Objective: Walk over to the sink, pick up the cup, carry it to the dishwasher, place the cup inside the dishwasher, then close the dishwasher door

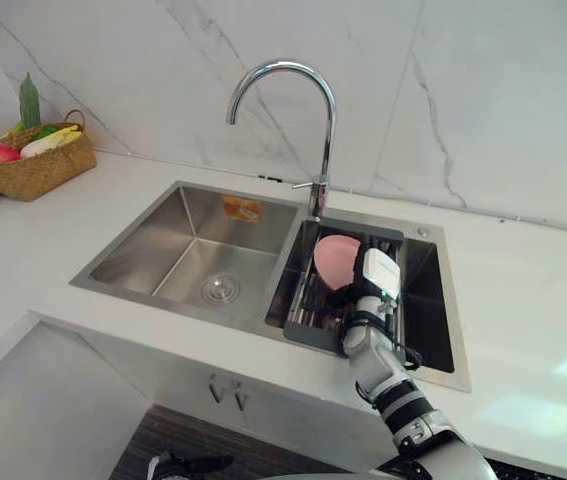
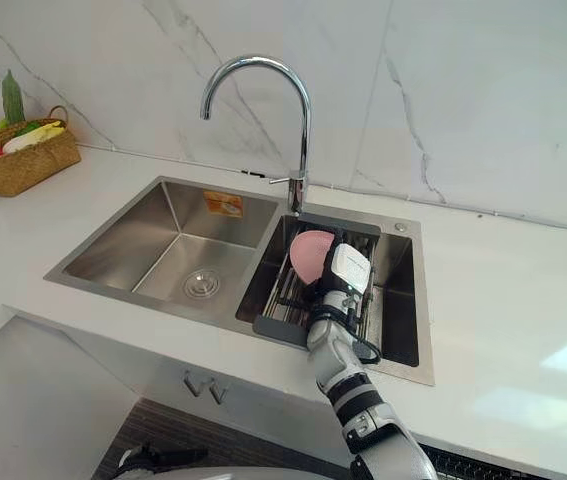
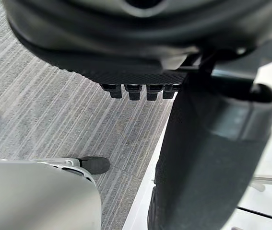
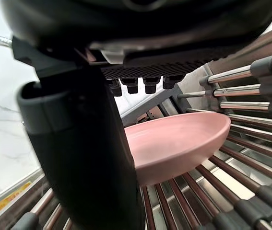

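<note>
Fingers (image 3: 136, 91) of the left hand (image 3: 140, 38) hang loose over the grey floor (image 3: 54, 110). Up at the sink (image 1: 153, 240), we see the right hand (image 4: 140, 24) low in the right basin, released, its fingers (image 4: 151, 85) uncurled and nothing gripped. The pink cup (image 4: 174, 143) lies on its side just past the thumb, below the fingers, on the rods of the dark rack (image 4: 251, 191). We cannot tell whether the thumb touches it. Beyond the hand rises the chrome faucet (image 1: 323, 120). Far off to the hand's left, a woven basket (image 1: 38, 165) sits on the white counter (image 1: 523, 290).
</note>
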Motion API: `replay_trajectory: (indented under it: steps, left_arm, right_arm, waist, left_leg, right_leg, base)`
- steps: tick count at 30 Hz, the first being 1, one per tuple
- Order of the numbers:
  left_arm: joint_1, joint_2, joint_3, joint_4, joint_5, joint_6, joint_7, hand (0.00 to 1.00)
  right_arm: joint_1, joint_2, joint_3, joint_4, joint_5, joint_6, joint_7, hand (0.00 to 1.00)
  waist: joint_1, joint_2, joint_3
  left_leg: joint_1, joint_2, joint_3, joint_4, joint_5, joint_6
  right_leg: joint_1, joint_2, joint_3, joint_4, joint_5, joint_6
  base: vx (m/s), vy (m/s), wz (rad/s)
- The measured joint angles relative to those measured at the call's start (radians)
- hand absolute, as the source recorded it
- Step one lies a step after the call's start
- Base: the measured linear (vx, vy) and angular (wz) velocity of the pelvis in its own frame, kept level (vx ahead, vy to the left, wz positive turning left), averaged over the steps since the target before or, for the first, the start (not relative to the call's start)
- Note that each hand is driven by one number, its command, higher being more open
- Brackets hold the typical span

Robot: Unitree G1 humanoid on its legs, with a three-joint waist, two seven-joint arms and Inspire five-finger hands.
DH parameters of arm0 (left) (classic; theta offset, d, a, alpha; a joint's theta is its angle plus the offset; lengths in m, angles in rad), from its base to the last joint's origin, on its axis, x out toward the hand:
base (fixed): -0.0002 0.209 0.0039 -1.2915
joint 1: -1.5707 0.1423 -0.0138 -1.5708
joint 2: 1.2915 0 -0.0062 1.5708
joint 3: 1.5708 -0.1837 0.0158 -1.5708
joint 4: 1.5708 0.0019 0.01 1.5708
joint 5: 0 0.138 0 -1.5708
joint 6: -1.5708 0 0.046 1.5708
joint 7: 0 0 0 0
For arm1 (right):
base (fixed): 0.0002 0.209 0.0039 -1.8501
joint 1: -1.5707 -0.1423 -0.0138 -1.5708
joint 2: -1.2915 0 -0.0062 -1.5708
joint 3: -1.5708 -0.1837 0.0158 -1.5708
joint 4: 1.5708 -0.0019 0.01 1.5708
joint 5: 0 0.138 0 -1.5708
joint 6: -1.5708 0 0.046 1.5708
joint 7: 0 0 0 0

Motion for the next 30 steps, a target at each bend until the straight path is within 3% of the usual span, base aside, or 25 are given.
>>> replay_trajectory:
  steps: [13,14,22,30]
  left_arm:
    - [-0.021,-0.004,0.001,-0.009,0.000,0.016,0.000,1.00]
    - [-0.021,-0.004,0.001,-0.009,0.000,0.016,0.000,1.00]
    - [-0.022,-0.005,0.002,-0.009,0.000,0.014,-0.001,1.00]
    - [-0.024,-0.009,0.022,-0.007,0.000,-0.012,-0.001,1.00]
  right_arm:
    - [-0.033,-0.003,-0.019,0.039,0.011,-0.012,0.075,1.00]
    - [-0.034,-0.002,-0.019,0.040,0.011,-0.012,0.078,0.00]
    - [-0.061,-0.003,-0.017,0.080,-0.002,-0.009,0.080,0.00]
    - [-0.062,0.007,0.005,0.089,-0.150,-0.010,-0.094,0.00]
  waist:
    - [0.001,-0.015,0.014]
    - [0.001,-0.015,0.014]
    - [0.003,-0.016,0.015]
    - [0.007,-0.020,0.028]
  left_leg:
    - [0.003,-0.002,-0.009,0.000,0.004,0.001]
    - [0.003,-0.002,-0.009,0.000,0.004,0.001]
    - [0.002,-0.002,-0.013,0.000,0.006,0.000]
    - [-0.002,-0.002,-0.010,0.000,0.005,0.000]
  right_leg:
    - [0.014,-0.002,-0.019,0.000,-0.001,0.001]
    - [0.014,-0.002,-0.019,0.000,-0.001,0.001]
    - [0.016,-0.002,-0.023,0.000,-0.001,0.001]
    - [0.015,-0.003,-0.022,0.000,-0.001,0.001]
  base:
    - [0.01,0.006,0.03]
    - [0.00,0.000,0.00]
    - [0.00,0.000,0.00]
    - [0.01,0.003,0.01]
